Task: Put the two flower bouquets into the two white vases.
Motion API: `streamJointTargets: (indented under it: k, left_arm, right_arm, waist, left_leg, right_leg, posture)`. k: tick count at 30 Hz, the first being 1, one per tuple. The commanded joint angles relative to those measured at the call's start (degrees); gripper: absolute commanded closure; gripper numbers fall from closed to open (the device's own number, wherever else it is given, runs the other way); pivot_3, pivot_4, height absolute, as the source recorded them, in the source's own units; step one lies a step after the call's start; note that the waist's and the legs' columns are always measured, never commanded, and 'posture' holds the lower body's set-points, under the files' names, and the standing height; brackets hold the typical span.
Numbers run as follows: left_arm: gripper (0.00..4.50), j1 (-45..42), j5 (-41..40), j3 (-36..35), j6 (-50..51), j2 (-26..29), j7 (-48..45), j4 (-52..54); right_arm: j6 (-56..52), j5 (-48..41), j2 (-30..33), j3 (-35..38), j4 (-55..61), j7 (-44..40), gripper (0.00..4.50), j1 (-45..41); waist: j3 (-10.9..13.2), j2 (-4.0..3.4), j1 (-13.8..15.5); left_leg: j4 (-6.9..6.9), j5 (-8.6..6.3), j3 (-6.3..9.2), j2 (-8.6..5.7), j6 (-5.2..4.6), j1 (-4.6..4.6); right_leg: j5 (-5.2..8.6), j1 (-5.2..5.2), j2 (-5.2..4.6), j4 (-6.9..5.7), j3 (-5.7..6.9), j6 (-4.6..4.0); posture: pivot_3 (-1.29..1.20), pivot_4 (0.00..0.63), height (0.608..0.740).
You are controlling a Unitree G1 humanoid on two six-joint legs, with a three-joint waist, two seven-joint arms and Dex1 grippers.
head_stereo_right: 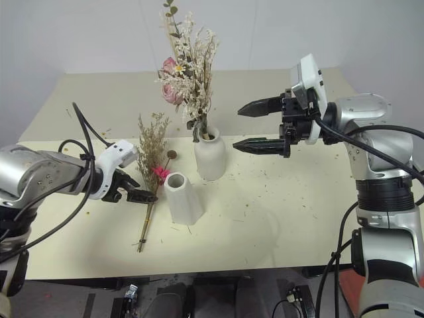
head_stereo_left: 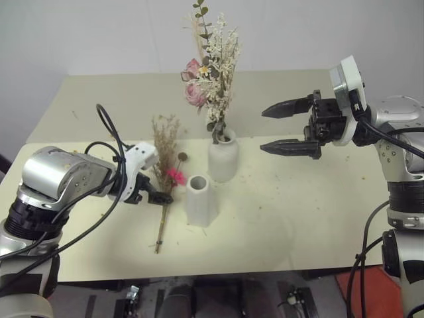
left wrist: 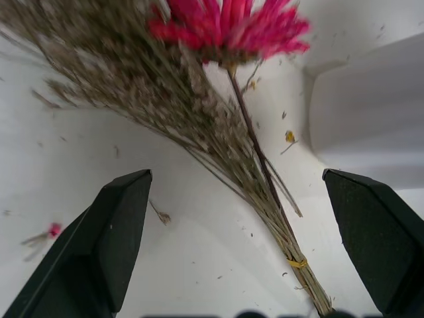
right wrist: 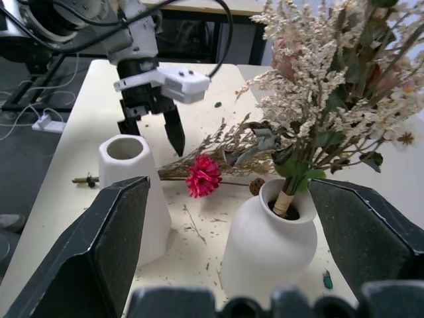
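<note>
Rose bouquet (head_stereo_left: 211, 66) stands upright in rounded vase (head_stereo_left: 223, 156). Tan bouquet (head_stereo_left: 165, 179) lies flat on table (head_stereo_left: 318, 218), just beside cone vase (head_stereo_left: 201, 200), mouth empty. My left gripper (head_stereo_left: 154, 193) spread wide over its stems, nothing held. My right gripper (head_stereo_left: 281, 129) wide, empty, raised beside rounded vase.

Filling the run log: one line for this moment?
rose bouquet: in rounded vase | tan bouquet: flat on table | cone vase: empty | left gripper: open over stems | right gripper: open, raised
</note>
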State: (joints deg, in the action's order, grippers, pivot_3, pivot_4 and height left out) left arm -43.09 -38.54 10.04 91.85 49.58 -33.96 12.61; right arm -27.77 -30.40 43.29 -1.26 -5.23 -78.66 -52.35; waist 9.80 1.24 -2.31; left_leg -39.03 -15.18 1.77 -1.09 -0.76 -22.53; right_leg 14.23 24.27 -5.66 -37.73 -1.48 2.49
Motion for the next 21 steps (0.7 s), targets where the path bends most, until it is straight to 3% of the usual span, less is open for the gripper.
streamJointTargets:
  k: [1, 4, 7, 16, 20, 21]
  left_arm:
    - [0.00, -1.5, 2.6, 1.6, 0.5, -2.5, 2.6, -0.9]
    - [0.00, -1.8, 3.9, 2.7, 0.3, -4.7, 3.7, -1.9]
    - [0.52, -1.2, 5.3, 3.5, -1.5, -4.8, 4.0, -2.6]
    - [3.33, 0.9, 8.1, 1.3, -3.5, -6.1, 5.1, -4.3]
    - [4.46, 0.3, 9.5, -6.5, -5.7, -6.9, 6.9, -6.2]
    - [4.46, -0.2, 9.3, -9.8, -5.9, -6.7, 7.0, -6.5]
  right_arm:
    - [1.6, -0.3, -0.2, 1.3, 1.2, -0.3, 0.03, -0.9]
    - [1.5, -0.5, -0.3, 1.7, 1.7, 0.0, 0.03, -0.5]
    - [1.2, -0.8, -0.1, 2.2, 2.3, 0.4, 0.00, 0.0]
    - [-0.9, -2.0, 0.6, 3.2, 5.2, 1.6, 0.00, 2.3]
    - [-1.7, -2.0, 0.8, 3.3, 5.6, 1.8, 0.00, 3.1]
    - [-1.9, -2.1, 0.8, 3.4, 5.8, 2.0, 0.00, 3.3]
  waist:
    - [0.0, 0.00, 0.2]
    - [0.0, 0.00, 0.4]
    - [0.0, 0.00, 0.4]
    - [0.0, 0.00, 0.7]
    - [0.0, 0.01, 1.1]
    - [0.0, 0.01, 1.1]
  left_leg:
    - [-0.01, 0.00, 0.00, -0.01, 0.00, 0.00]
    - [-0.02, 0.00, 0.00, -0.02, 0.00, 0.00]
    - [-0.01, 0.00, 0.00, -0.01, 0.01, 0.00]
    - [-0.02, 0.01, -0.01, -0.04, 0.01, 0.02]
    - [-0.02, 0.01, -0.01, -0.04, 0.01, 0.01]
    - [-0.02, 0.01, -0.01, -0.04, 0.01, 0.01]
  right_leg:
    - [0.00, -0.01, -0.01, -0.01, -0.01, 0.00]
    - [0.00, -0.01, -0.01, -0.01, -0.03, 0.00]
    - [0.00, 0.01, -0.01, -0.01, -0.04, 0.00]
    - [0.00, 0.00, -0.03, -0.01, -0.07, 0.00]
    - [0.00, 0.00, -0.03, -0.01, -0.07, 0.00]
    - [0.00, 0.01, -0.03, 0.00, -0.07, 0.00]
  posture:
    - [0.00, 0.150, 0.740]
    - [0.00, 0.150, 0.740]
    - [0.00, 0.150, 0.740]
    - [0.00, 0.150, 0.740]
    - [0.00, 0.150, 0.740]
    - [0.00, 0.150, 0.740]
